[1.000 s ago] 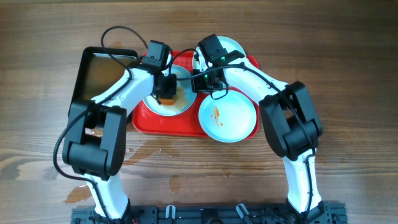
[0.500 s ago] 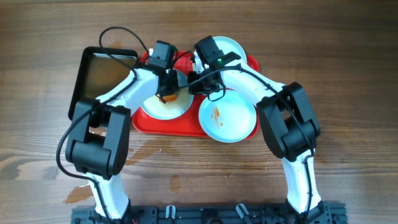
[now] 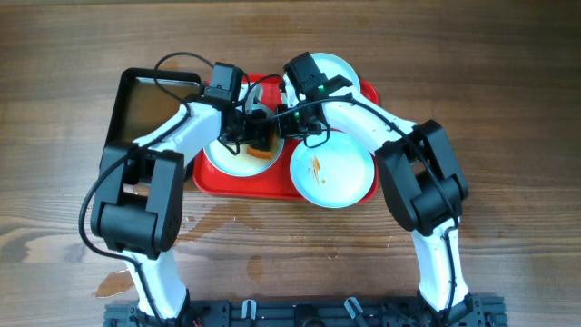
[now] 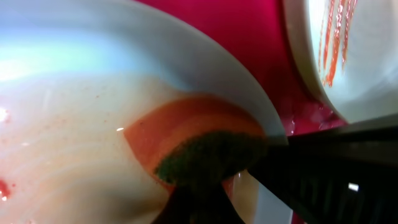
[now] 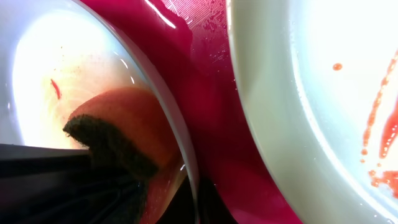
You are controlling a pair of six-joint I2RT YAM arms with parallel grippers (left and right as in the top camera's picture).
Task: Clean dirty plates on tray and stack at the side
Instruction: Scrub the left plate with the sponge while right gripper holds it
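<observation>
Scrubbing left round pale blue-white plate (image 3: pixel 227 156) on large red rectangular plastic tray (image 3: pixel 272 187), orange-green sponge (image 4: pixel 193 146) clamped in left gripper (image 3: pixel 257 136); right gripper (image 3: pixel 289 120) at rim, closure unclear. Seemingly left to clean: streaked front plate (image 3: pixel 331 171), rear plate (image 3: pixel 340 71); none stacked.

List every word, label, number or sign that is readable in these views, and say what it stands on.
None can be read.
The plates, the tray, the sponge and the black pan show no lettering.
A fine grid on the tray in the right wrist view looks like texture, not text.
</observation>
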